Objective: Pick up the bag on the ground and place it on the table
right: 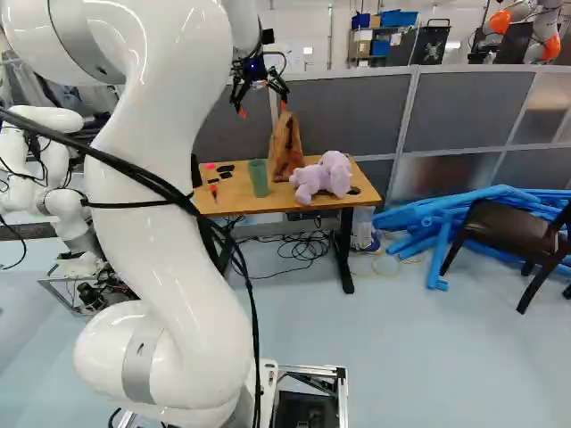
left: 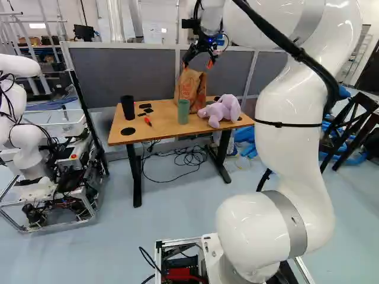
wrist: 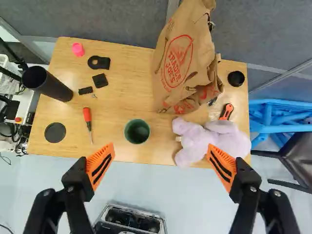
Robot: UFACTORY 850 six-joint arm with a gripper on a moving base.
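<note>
Nearest, the arm [left: 293, 136] rises from the base and reaches out high over the front of the table [wrist: 113, 114]. At its end the gripper [wrist: 161, 146] stands wide open with nothing between its orange pads [wrist: 100, 165]. Past it, towards the near edge of the tabletop, are the green cup [wrist: 137, 131] and the purple stuffed toy [wrist: 196, 139]. Beyond these, near the back edge, the creased brown paper bag [wrist: 178, 63] stands upright on the table, just behind the toy and in front of the grey partition [left: 124, 71].

The bag is where the task wants it and free of the gripper, so the step in hand looks like backing away after release. The next move calls for drawing back with the fingers spread, high enough to clear the bag's top, the cup and the toy.
</note>
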